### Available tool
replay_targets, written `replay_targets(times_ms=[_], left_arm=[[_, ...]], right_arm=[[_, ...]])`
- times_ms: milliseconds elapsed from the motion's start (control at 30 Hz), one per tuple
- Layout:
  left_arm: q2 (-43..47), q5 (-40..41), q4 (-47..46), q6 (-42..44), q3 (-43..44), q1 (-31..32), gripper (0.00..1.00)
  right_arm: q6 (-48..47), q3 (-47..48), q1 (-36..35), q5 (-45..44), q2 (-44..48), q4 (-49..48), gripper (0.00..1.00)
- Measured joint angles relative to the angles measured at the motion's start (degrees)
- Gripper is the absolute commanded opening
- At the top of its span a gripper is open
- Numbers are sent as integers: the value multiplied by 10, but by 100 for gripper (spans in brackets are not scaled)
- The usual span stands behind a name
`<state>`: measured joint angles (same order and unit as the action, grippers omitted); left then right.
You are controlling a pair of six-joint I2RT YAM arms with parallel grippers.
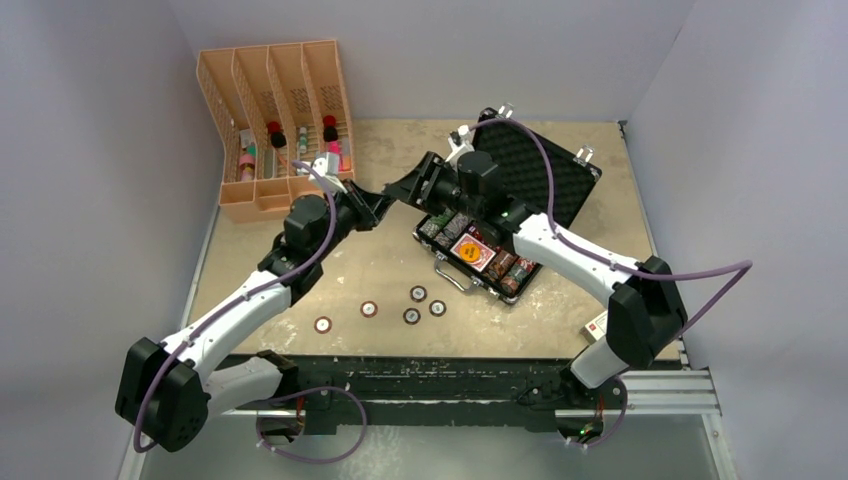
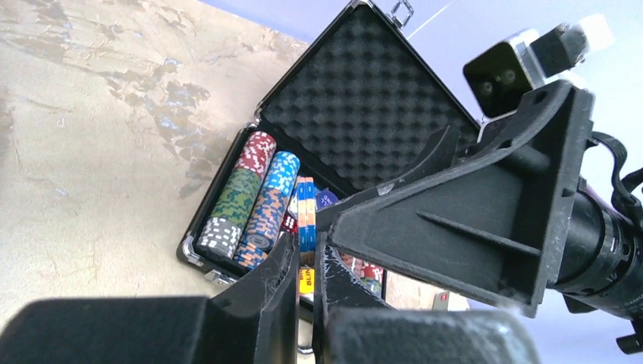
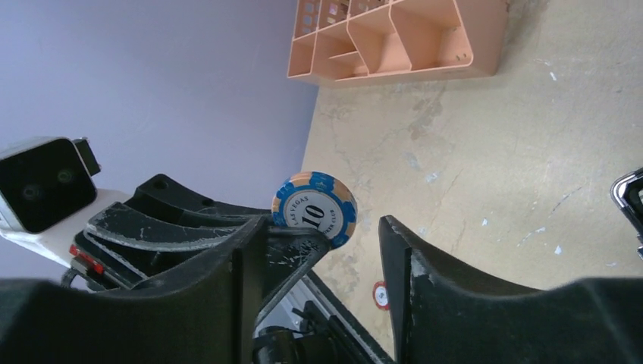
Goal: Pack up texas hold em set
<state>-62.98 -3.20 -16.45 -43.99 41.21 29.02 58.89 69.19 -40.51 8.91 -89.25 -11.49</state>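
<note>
Near the open briefcase, left claw pinching two blue chips upright on edge, right claw spread.

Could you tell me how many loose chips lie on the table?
5: one chip farthest left, one beside it, three clustered near the case. Two more sit in the left gripper. Arms may hide others.

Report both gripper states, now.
Left gripper: closed, holding two blue and orange chips on edge.
Right gripper: open, holding nothing.
</note>
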Motion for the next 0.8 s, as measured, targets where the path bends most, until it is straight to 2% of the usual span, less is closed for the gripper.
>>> replay_targets(times_ms=[133, 300, 433, 533, 800], left_arm=[[1, 5, 12, 13, 3, 0, 0], [6, -21, 84, 65, 40, -2, 0], [10, -95, 125, 108, 82, -8, 0], [16, -176, 131, 130, 101, -10, 0], [48, -333, 127, 158, 103, -10, 0]], right_arm=[[-51, 5, 14, 30, 0, 2, 80], [-179, 6, 62, 108, 21, 2, 83], [-291, 6, 97, 177, 76, -2, 81], [-351, 6, 96, 231, 113, -12, 77], [-455, 0, 91, 389, 154, -20, 67]])
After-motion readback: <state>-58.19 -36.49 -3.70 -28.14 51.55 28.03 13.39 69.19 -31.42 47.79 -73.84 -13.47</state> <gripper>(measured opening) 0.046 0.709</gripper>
